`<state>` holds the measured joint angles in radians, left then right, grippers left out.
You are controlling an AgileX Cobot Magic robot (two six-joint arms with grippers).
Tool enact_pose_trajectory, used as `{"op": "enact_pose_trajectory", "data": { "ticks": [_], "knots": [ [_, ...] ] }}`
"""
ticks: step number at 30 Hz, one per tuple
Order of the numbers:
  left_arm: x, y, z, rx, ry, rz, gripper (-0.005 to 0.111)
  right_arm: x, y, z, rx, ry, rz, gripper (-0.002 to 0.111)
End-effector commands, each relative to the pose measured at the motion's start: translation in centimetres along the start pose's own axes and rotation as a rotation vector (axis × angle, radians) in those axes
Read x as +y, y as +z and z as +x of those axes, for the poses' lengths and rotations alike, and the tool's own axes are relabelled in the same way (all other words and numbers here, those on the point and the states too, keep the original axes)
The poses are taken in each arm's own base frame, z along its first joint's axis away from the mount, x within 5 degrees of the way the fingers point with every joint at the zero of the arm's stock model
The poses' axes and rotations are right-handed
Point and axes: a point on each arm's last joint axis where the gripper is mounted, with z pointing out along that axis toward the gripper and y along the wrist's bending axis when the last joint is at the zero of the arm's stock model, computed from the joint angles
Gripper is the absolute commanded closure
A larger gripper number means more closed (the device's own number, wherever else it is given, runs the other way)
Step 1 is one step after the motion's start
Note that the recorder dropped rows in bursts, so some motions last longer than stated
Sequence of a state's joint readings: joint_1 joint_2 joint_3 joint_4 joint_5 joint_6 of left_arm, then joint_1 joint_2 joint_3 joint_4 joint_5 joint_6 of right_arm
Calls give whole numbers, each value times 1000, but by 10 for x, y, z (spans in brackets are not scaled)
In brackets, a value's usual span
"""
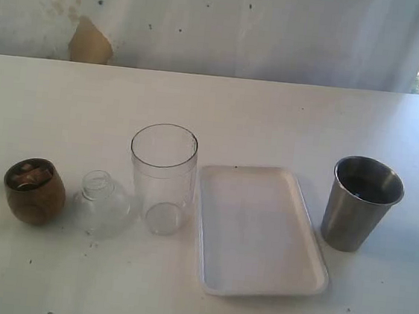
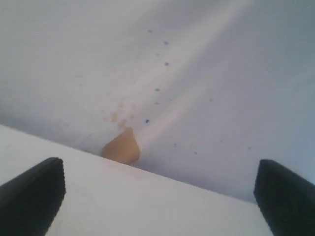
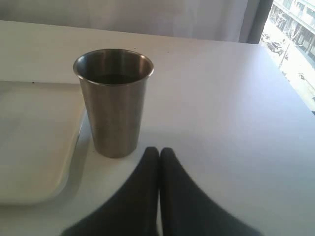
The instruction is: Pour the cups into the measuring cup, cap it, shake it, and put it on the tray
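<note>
On the white tabletop (image 1: 274,111) in front of me, five things stand in a loose row, all apart from one another except perhaps the cap and the cylinder, which sit so close I cannot tell whether they touch. Farthest to the left is the small wooden cup (image 1: 34,191), round-bellied and brown with a visible grain, holding pale brownish bits at its mouth. Next to it rests the cap (image 1: 101,204), a clear plastic dome with a short narrow neck pointing up. Then comes the measuring cup (image 1: 161,178), a tall, straight-sided cylinder of clear plastic, upright, uncapped and see-through down to its base. Just to its right lies the tray (image 1: 262,230), flat, smooth and white, a rectangle with rounded corners and a low raised rim, with nothing on it. Beyond the tray's right edge stands the steel tumbler (image 1: 360,204), tapered and brushed to a dull sheen, upright on the bare table just beside the rim; something dark sits inside, though I cannot make out what. The left gripper (image 2: 157,201) has its black fingers (image 2: 32,196) spread wide with nothing between them, facing a pale wall marked by a tan patch (image 2: 122,146). The right gripper (image 3: 158,157) has its dark curved jaws pressed together, empty, well above the table in front of the tumbler.
</note>
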<state>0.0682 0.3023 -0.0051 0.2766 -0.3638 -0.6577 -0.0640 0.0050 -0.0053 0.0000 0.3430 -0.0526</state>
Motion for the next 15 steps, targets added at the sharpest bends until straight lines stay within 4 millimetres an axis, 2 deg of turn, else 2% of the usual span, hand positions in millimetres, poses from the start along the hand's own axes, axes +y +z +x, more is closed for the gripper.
{"op": "enact_pose_trajectory", "data": {
  "ticks": [1, 4, 10, 15],
  "knots": [
    [-15, 8, 11, 95, 103, 186, 2, 0, 0, 1, -8, 0, 8, 108],
    [-8, 17, 23, 207, 102, 135, 2, 0, 0, 1, -8, 0, 8, 108],
    [-12, 31, 42, 344, 156, 254, 2, 0, 0, 1, -8, 0, 8, 108],
    [-6, 41, 59, 449, 124, 258, 2, 0, 0, 1, -8, 0, 8, 108]
  ]
}}
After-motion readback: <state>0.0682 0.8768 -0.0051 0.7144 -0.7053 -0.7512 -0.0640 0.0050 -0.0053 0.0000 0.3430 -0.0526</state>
